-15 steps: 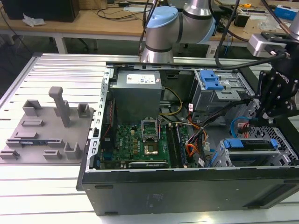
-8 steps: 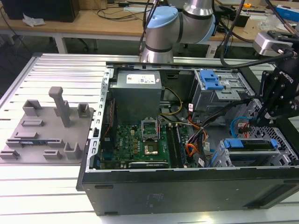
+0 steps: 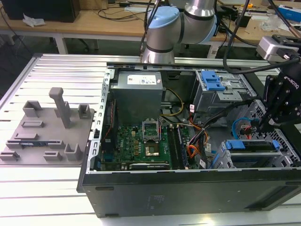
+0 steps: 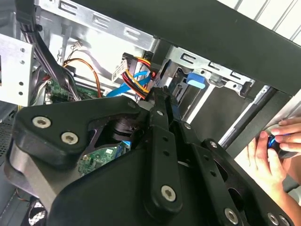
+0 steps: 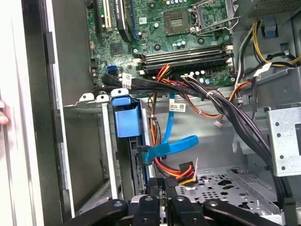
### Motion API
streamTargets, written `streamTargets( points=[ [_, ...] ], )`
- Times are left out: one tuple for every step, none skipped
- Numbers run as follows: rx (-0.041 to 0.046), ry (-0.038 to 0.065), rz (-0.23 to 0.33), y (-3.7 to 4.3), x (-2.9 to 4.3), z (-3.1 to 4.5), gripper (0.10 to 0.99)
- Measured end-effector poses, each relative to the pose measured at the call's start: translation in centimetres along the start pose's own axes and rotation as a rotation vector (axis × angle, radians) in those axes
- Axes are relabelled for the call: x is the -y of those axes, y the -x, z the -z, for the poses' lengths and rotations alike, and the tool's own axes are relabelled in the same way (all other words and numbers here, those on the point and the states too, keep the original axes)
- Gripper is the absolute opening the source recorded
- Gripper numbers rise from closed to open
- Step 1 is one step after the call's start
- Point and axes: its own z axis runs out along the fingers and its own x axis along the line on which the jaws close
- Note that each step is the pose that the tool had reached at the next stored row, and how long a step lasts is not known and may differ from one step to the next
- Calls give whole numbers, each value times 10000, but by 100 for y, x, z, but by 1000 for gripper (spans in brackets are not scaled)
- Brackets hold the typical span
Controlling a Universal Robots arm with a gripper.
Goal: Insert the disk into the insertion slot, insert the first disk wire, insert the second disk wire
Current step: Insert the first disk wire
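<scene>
Nearest me is the black side wall of the open computer case (image 3: 188, 188), which sits on the slatted metal worktop (image 3: 47, 197). Just behind that wall, at the exterior view's right, the disk (image 3: 235, 144) is already in the insertion slot (image 3: 225, 161), lying flat with its blue carrier showing at the end.

The gripper (image 3: 261, 123) hangs right behind the disk, down inside the case. In the second wrist view the fingers (image 4: 162, 117) are pressed close together. As far as I can make out, their tips are pinching the black power plug (image 5: 173, 181) on the red, yellow and black wires. It's held near the back of the disk. I honestly can't tell if it's touching the drive.

The blue data cable (image 5: 176, 145) loops just past the plug. Its end sits beside the carrier, but whether it's seated, no idea. A person's hands hold a small dark object outside the case.

Further in is the motherboard (image 3: 141, 141). At the far end are the taller cage (image 3: 211, 82) with its blue latch and the grey power supply (image 3: 138, 89). Off to the exterior view's left, a grey fixture plate (image 3: 42, 127) lies on the worktop.
</scene>
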Motion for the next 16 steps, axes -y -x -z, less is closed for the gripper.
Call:
streamTargets(
  points=[
    [-4, -9, -1, -3, -3, 0, 165],
    [-6, -18, -2, -6, -5, 0, 165],
    [-10, -32, -4, -10, -6, -1, 165],
    [-17, -48, -4, -15, -6, -2, 165],
    [-25, -54, -4, -18, -5, -1, 165],
    [-39, -58, -5, -26, -4, -2, 165],
    [-48, -59, -7, -33, -4, -3, 165],
    [-57, -60, -8, -37, -4, -4, 165],
    [-66, -61, -8, -47, -3, -4, 165],
    [-66, -61, -3, -51, -2, -5, 165],
    [-66, -63, 21, -51, -2, -5, 165],
    [-69, -69, 77, -53, -2, -5, 165],
    [-71, -76, 139, -56, -3, -5, 165],
    [-74, -84, 216, -58, -5, -5, 165],
    [-75, -86, 241, -59, -7, -5, 165],
    [-75, -87, 245, -59, -6, -6, 165]
  ],
)
